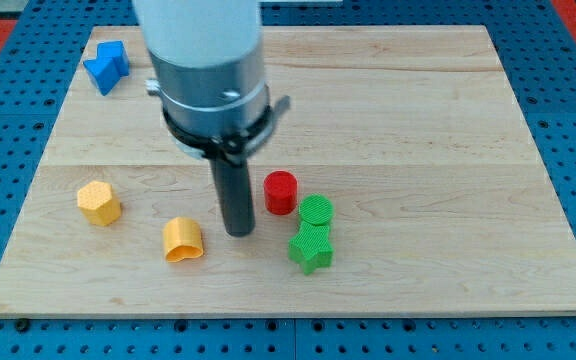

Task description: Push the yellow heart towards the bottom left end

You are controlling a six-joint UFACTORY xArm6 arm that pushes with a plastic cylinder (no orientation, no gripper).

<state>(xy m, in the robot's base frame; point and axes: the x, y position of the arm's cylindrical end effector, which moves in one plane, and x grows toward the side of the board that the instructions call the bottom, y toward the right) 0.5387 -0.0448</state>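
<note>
The yellow heart [183,240] lies on the wooden board [418,120] near the view's bottom, left of centre. My tip [239,232] rests on the board just right of the heart, a small gap apart, and slightly above its level. A red cylinder [280,192] stands right of the rod.
A yellow hexagonal block [99,203] lies left of the heart. A green cylinder [316,212] and a green star [311,248] sit touching, right of my tip. A blue block [106,67] lies at the view's top left. The arm's grey body [208,70] hides part of the board's top.
</note>
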